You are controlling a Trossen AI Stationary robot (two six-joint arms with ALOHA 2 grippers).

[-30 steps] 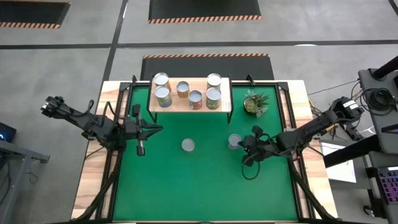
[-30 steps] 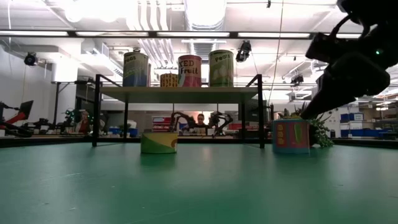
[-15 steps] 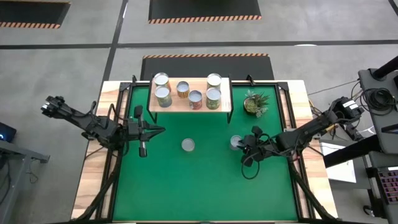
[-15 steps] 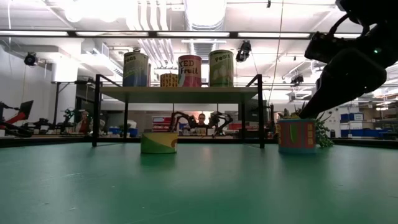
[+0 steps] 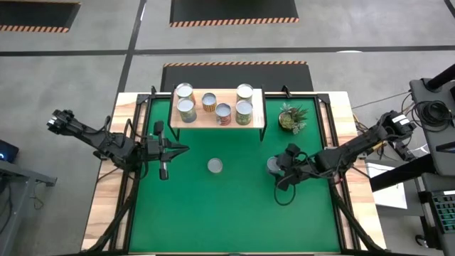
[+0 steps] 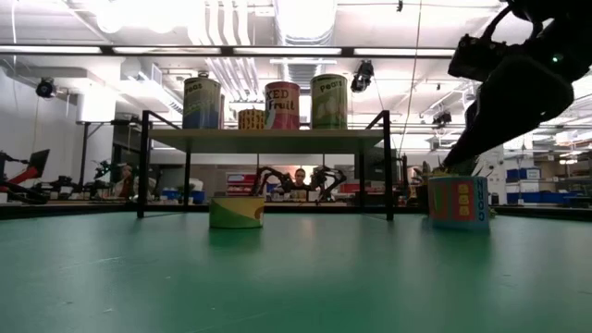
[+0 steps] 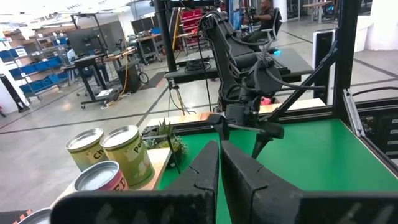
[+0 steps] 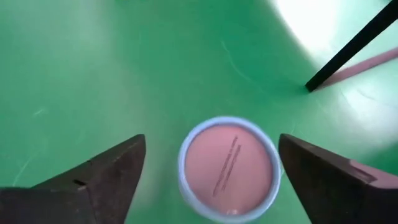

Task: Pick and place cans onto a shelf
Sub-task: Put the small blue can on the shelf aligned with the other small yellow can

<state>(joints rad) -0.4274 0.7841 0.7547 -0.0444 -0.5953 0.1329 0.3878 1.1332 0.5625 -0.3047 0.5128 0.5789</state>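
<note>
The shelf (image 5: 254,112), a light-wood board on black legs, stands at the far middle of the table and carries several cans (image 5: 223,114). Two more cans stand upright on the green table: a yellow-green one (image 6: 236,211) in the middle and a blue-rimmed one (image 8: 227,165) (image 5: 272,165) to its right. My right gripper (image 8: 212,142) (image 5: 282,168) slants down over the blue-rimmed can, open wide, one finger on each side and clear of it. My left gripper (image 7: 219,168) (image 5: 179,149) hovers left of centre, shut on nothing.
A small potted plant (image 5: 292,118) stands right of the shelf, just beyond my right gripper. A black shelf leg (image 8: 348,46) rises a little beyond the blue-rimmed can. Bare green table lies toward the near edge. A person (image 6: 298,178) sits in the room behind.
My right gripper has opened wide, from shut beside the blue-rimmed can to fingers on both sides of it. That can has slid a little toward the table's right and near edges and turned about, still upright.
</note>
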